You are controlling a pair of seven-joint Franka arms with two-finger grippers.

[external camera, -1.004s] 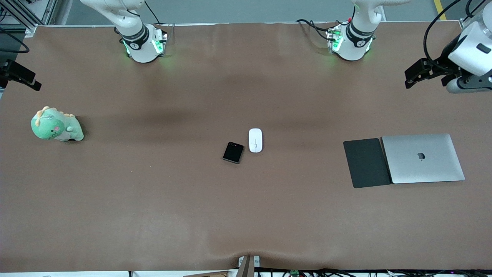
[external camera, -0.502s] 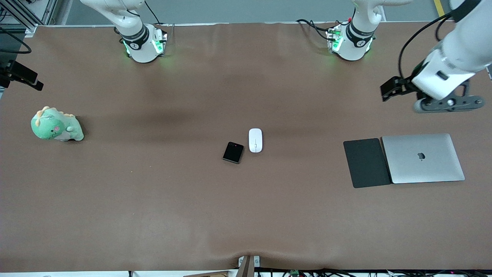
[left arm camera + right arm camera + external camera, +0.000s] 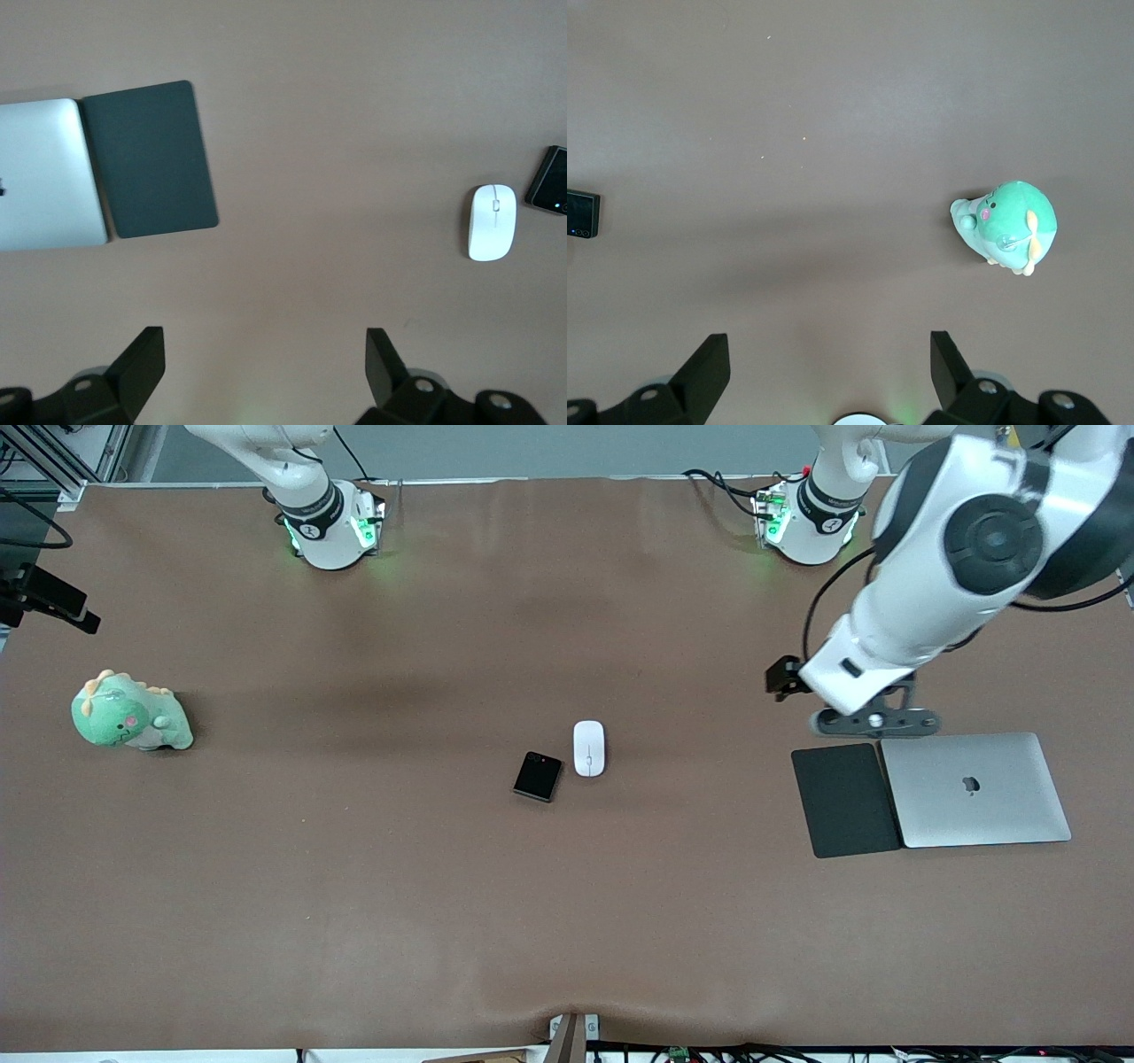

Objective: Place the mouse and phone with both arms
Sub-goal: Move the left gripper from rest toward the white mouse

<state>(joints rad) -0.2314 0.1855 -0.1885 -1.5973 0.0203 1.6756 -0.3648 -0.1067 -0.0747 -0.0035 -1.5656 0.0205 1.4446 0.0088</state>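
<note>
The white oval mouse [image 3: 589,748] lies mid-table, and the small black phone [image 3: 538,776] lies just beside it, slightly nearer the front camera. Both also show in the left wrist view, the mouse [image 3: 492,221] whole and the phone [image 3: 554,180] at the edge. My left gripper [image 3: 781,680] hangs open and holds nothing over bare brown table, next to the mouse pad. Its fingers [image 3: 146,350] frame only tabletop. My right gripper [image 3: 828,341] is open and holds nothing, high over the right arm's end of the table. The phone [image 3: 582,213] is far from it.
A dark grey mouse pad [image 3: 844,800] lies flat against a closed silver laptop [image 3: 974,789] toward the left arm's end. A green plush dinosaur [image 3: 131,712] sits toward the right arm's end. The left arm's big elbow [image 3: 983,531] hangs over the table near its base.
The left arm has swung in from the table's end toward the middle, and its gripper now hangs beside the mouse pad. The right arm has barely shifted. Mouse and phone have not moved.
</note>
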